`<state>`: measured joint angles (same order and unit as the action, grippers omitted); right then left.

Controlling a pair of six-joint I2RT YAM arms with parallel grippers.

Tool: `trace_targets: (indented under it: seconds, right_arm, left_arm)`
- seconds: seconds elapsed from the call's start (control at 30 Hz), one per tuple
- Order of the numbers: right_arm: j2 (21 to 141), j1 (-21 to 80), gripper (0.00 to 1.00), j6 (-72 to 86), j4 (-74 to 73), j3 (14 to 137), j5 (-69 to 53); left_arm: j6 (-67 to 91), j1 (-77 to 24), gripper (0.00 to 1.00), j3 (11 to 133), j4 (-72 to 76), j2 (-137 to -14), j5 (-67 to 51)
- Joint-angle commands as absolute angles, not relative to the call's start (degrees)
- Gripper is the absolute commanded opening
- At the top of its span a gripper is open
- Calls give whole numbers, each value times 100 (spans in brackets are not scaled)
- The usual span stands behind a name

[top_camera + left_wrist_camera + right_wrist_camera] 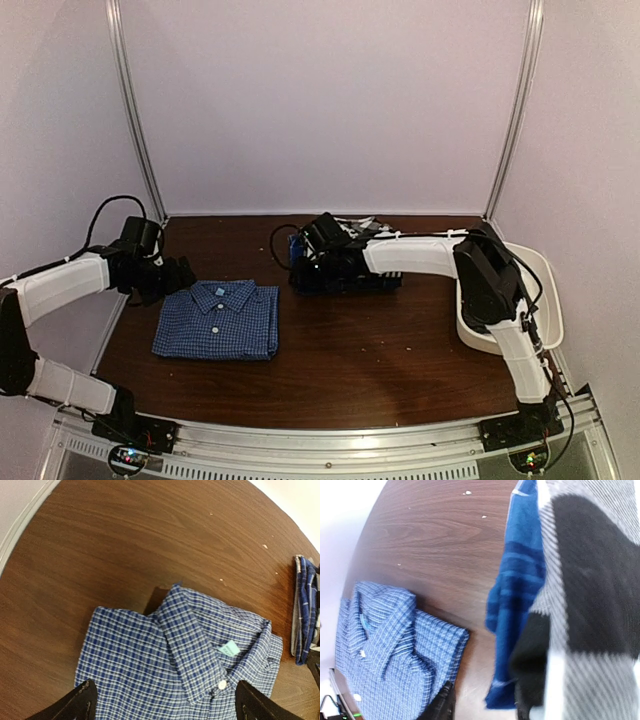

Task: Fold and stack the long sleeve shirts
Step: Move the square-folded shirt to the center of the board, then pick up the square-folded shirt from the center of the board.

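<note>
Left gripper [165, 690] wide open, both fingers spread over the folded blue-and-white fine-check shirt [150, 650], whose collar lies directly beneath and between them; the shirt is flat on the table [125, 540]. Right gripper [482, 702] is at the cloth pile, with the black-and-white large-check shirt [590, 580] bunched close against one side and the blue shirt [517, 580] under it, just ahead of the fingertips. Check cloth hides one finger, but this gripper is partly open and opening.

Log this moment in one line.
left gripper open over folded blue-and-white fine-check shirt | right gripper at black-and-white large-check shirt, partly open and opening
</note>
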<state>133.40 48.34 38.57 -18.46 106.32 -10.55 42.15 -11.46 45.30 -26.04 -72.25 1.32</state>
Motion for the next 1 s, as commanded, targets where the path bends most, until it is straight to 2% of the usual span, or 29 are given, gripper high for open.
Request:
trace_targets:
  seconds: [0.0, 0.17, 0.4, 0.7, 0.97]
  right_arm:
    - [12724, 4996, 54, 3619, -1640, 10469, -1049]
    - [12573, 5190, 65, 3670, -1454, 10164, -1217]
    - [12878, 5445, 69, 3720, -1442, 10172, -1355]
    - [13481, 5610, 66, 3673, -1765, 10686, -1410]
    - [13919, 5681, 59, 3687, -1880, 11061, -1476]
  left_arm:
    - [4412, -812, 98, 4359, -2629, -7145, 257]
    - [4544, -671, 98, 4246, -2544, -7230, 211]
    - [4648, -649, 98, 4267, -2646, -7380, 435]
    - [4719, -601, 97, 4132, -2645, -7351, 529]
    - [4676, -594, 98, 4048, -2615, -7250, 536]
